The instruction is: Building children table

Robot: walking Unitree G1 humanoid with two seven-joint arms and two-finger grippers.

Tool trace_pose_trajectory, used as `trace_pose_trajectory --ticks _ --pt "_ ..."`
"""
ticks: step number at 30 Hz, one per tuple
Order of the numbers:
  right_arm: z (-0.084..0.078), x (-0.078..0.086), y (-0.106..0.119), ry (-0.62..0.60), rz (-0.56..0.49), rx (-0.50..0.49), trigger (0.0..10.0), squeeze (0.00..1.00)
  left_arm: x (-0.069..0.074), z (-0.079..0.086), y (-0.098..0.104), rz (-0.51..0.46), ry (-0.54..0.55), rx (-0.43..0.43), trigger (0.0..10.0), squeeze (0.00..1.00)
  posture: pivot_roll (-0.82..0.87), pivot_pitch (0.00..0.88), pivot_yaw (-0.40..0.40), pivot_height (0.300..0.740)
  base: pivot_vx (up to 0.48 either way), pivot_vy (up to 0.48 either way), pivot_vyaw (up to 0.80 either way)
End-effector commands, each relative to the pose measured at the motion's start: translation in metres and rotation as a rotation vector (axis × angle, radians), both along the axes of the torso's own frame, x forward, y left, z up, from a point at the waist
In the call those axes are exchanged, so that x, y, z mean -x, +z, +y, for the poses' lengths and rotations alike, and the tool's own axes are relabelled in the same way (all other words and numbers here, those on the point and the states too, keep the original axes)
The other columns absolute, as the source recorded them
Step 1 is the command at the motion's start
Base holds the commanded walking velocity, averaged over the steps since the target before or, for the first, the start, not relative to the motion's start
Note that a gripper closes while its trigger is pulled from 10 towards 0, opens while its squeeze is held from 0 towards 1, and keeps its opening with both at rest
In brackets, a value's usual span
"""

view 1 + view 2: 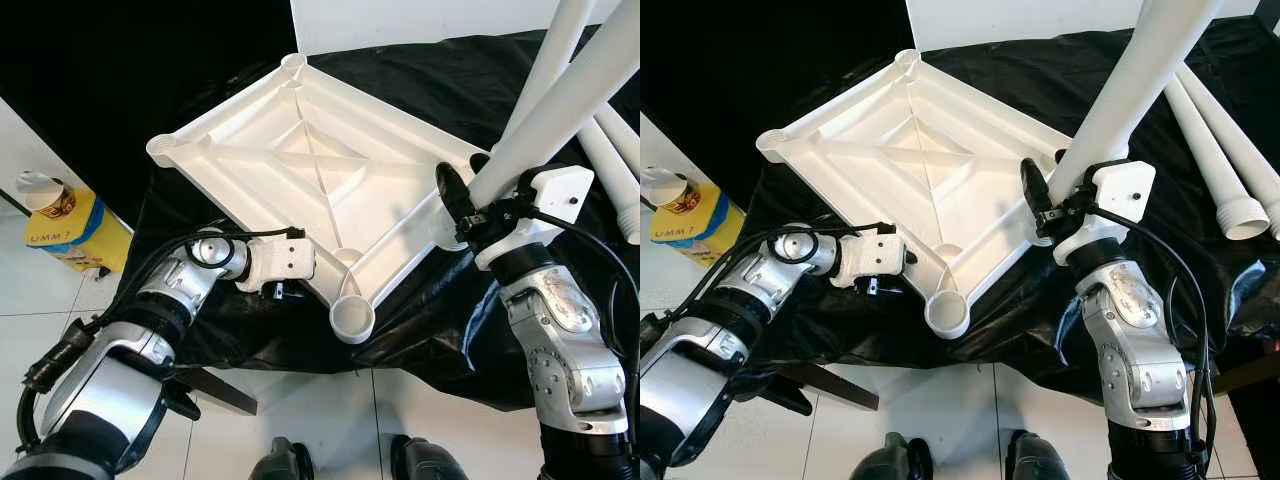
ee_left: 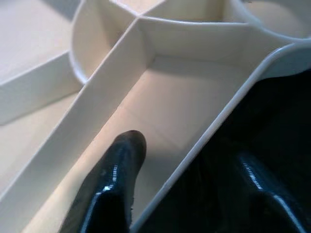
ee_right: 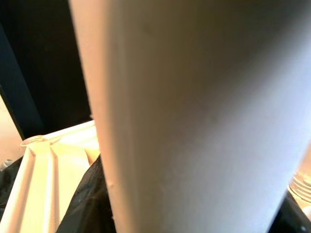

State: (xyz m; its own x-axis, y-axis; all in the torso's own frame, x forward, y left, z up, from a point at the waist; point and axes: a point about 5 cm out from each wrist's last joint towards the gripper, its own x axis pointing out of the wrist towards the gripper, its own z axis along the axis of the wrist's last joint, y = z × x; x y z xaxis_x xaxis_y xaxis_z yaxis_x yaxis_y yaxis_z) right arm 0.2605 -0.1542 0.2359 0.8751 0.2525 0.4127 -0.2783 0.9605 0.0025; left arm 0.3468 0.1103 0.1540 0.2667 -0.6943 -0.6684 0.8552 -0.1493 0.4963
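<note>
The white plastic tabletop (image 1: 300, 160) lies upside down on a black cloth, ribs up, with a round leg socket (image 1: 352, 318) at its near corner. My left gripper (image 2: 187, 194) is open at the near left rim; one black finger (image 2: 114, 189) lies inside the rim channel, the other outside over the cloth. My right gripper (image 1: 475, 195) is shut on a white table leg (image 1: 1120, 90), held tilted up and away. Its lower end is at the tabletop's right corner, hidden by the gripper.
Two more white legs (image 1: 1230, 170) lie on the cloth at the right, and another white tube (image 1: 545, 70) rises behind the held leg. A yellow box (image 1: 75, 232) with a cup stands on the tiled floor at the left. My feet (image 1: 285, 462) are below the table's edge.
</note>
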Motion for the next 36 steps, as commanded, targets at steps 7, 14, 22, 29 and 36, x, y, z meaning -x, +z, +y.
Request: trace_pose_trajectory --ticks 7,14,22,29,36 --pt "0.003 0.003 0.001 0.013 -0.003 -0.006 10.0 0.0 0.006 0.011 -0.023 0.095 0.076 0.025 0.0 0.0 -0.09 0.199 0.098 0.74 0.0 0.0 0.0" --pt "0.003 0.003 0.001 0.015 -0.002 -0.008 10.0 0.0 0.011 0.013 -0.026 0.102 0.105 0.078 0.0 0.0 -0.08 0.198 0.099 0.74 0.0 0.0 0.0" --pt "0.003 0.003 0.001 0.011 0.0 -0.011 10.0 0.0 0.023 -0.003 -0.022 0.083 0.121 0.219 0.0 0.0 -0.07 0.195 0.096 0.74 0.0 0.0 0.0" --pt "0.004 -0.001 0.0 0.003 -0.002 -0.022 10.0 0.0 0.044 -0.06 -0.011 0.022 0.089 0.44 0.0 0.0 -0.06 0.187 0.094 0.74 0.0 0.0 0.0" --pt "0.007 -0.003 0.0 0.001 -0.005 -0.035 10.0 0.0 0.045 -0.092 0.001 -0.064 0.157 0.546 0.0 0.0 -0.05 0.179 0.1 0.74 0.0 0.0 0.0"
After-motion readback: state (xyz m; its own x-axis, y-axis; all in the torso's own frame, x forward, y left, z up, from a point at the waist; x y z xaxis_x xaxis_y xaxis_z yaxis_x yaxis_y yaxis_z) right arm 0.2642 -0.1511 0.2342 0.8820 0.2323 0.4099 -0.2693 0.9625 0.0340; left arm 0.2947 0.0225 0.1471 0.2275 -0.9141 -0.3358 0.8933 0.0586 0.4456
